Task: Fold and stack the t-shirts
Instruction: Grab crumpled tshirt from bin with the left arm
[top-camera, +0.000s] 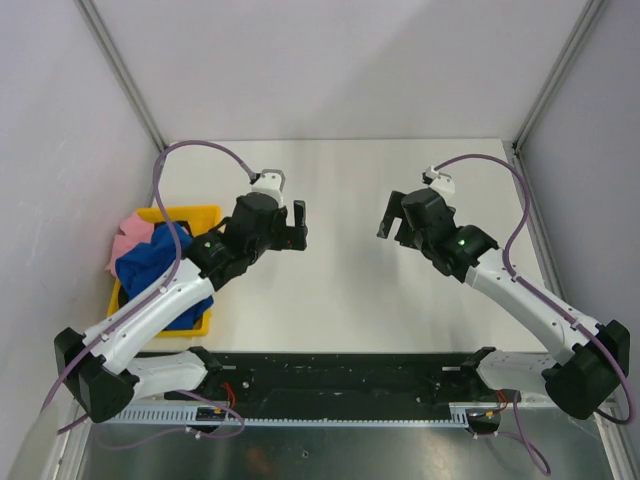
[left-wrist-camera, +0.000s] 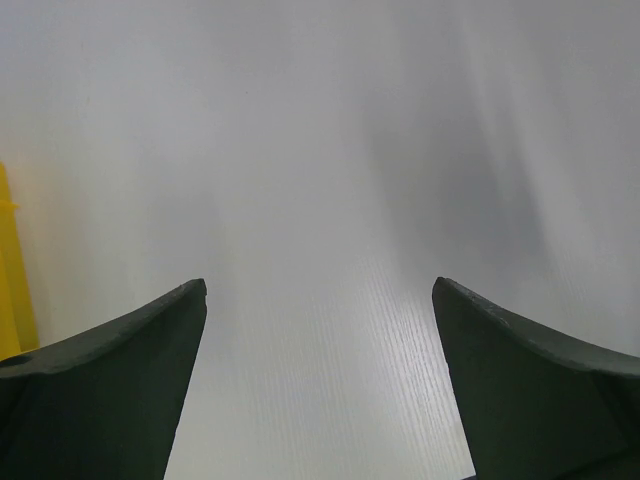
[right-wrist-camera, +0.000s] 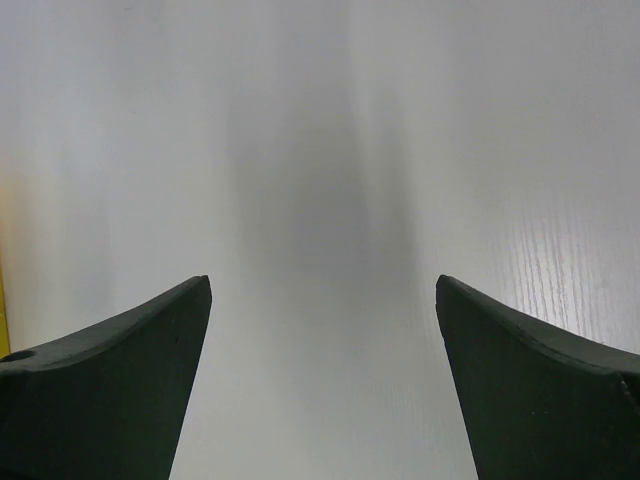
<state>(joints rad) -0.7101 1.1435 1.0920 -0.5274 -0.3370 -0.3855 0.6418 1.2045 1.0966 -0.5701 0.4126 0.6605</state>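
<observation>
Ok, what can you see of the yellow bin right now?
The yellow bin looks like a shallow rectangular hard-plastic tray with a raised rim. It sits flat at the left edge of the table, close to the side wall. A crumpled pink shirt and a blue shirt lie heaped in it, above the rim. The left arm crosses over its near left corner and the middle of its right side and hides them; contact cannot be told. The left wrist view catches a sliver of its wall.
</observation>
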